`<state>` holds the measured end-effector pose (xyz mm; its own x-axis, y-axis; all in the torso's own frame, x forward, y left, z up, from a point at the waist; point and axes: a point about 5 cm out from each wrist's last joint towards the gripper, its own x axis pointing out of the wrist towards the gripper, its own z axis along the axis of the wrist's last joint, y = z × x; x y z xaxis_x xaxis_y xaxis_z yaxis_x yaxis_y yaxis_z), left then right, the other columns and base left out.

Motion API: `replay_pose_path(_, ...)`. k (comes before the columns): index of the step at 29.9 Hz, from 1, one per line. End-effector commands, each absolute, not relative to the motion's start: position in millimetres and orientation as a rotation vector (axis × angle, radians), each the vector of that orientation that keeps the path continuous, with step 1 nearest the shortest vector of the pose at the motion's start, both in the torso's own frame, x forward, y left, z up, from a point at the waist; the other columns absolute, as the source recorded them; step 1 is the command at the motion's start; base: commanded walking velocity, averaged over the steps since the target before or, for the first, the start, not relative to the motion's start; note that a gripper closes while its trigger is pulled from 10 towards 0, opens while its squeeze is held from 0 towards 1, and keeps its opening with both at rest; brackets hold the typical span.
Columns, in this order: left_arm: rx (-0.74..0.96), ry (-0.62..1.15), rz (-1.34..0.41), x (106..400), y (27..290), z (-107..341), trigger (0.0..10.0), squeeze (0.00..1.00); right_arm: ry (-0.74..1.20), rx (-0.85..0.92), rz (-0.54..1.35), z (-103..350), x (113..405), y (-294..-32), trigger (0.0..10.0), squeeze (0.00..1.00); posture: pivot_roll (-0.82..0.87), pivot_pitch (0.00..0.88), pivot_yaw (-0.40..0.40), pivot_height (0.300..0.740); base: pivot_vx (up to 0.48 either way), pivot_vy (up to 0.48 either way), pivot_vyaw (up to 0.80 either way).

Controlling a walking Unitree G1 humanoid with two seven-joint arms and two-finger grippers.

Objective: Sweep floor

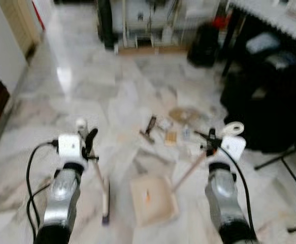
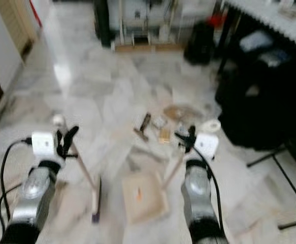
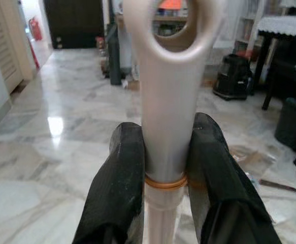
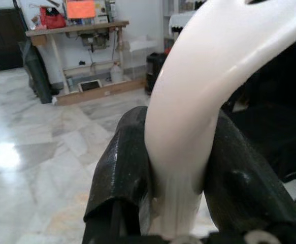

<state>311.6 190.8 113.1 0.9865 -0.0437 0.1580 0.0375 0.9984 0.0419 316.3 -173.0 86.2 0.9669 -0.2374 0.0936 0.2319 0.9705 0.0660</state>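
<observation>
My left gripper [image 1: 89,140] is shut on the pale handle of a broom [image 3: 170,101]. The stick slants down to the dark broom head [image 1: 105,206] on the marble floor. My right gripper [image 1: 211,140] is shut on the white looped handle [image 4: 198,86] of a beige dustpan [image 1: 153,199]. The pan lies flat on the floor between my arms, with a small orange speck in it. Ahead of the pan lies scattered litter [image 1: 170,136]: a dark stick-like piece [image 1: 150,129], a brownish round disc [image 1: 184,114] and small scraps.
A white-topped table with dark chairs and bags [image 1: 269,101] crowds the right side, with thin stand legs [image 1: 285,157] on the floor. A dark bin [image 1: 203,46] and a wooden workbench [image 4: 71,30] stand at the back. A wall [image 1: 0,51] runs along the left.
</observation>
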Motion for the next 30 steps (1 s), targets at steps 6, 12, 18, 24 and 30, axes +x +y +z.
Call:
replay_pose_path(6, 0.055, -0.197, -0.034, 314.3, 195.2, 121.3, 10.0, 0.0, -0.168, 0.075, -0.2, 102.6, 323.4, -161.6, 10.0, 0.0, -0.06, 0.022, -0.034, 0.74, 0.0, 0.398, 0.0)
replay_pose_path(12, 0.058, -0.203, -0.031, 314.9, 197.1, 123.3, 10.0, 0.0, -0.169, 0.072, -0.195, 102.8, 323.4, -160.0, 10.0, 0.0, -0.06, 0.023, -0.035, 0.74, 0.0, 0.398, 0.0)
replay_pose_path(18, 0.058, -0.205, -0.029, 315.2, 197.1, 124.0, 10.0, 0.0, -0.169, 0.075, -0.184, 103.4, 323.9, -158.1, 10.0, 0.0, -0.06, 0.024, -0.035, 0.74, 0.0, 0.399, 0.0)
replay_pose_path(24, 0.053, -0.21, -0.03, 315.7, 196.8, 125.1, 10.0, 0.0, -0.17, 0.072, -0.178, 103.6, 324.3, -156.9, 10.0, 0.0, -0.06, 0.025, -0.037, 0.74, 0.0, 0.295, 0.0)
replay_pose_path(30, 0.046, -0.216, -0.031, 315.6, 196.1, 126.2, 10.0, 0.0, -0.168, 0.073, -0.174, 103.7, 325.0, -156.5, 10.0, 0.0, -0.06, 0.026, -0.039, 0.74, 0.0, 0.0, 0.0)
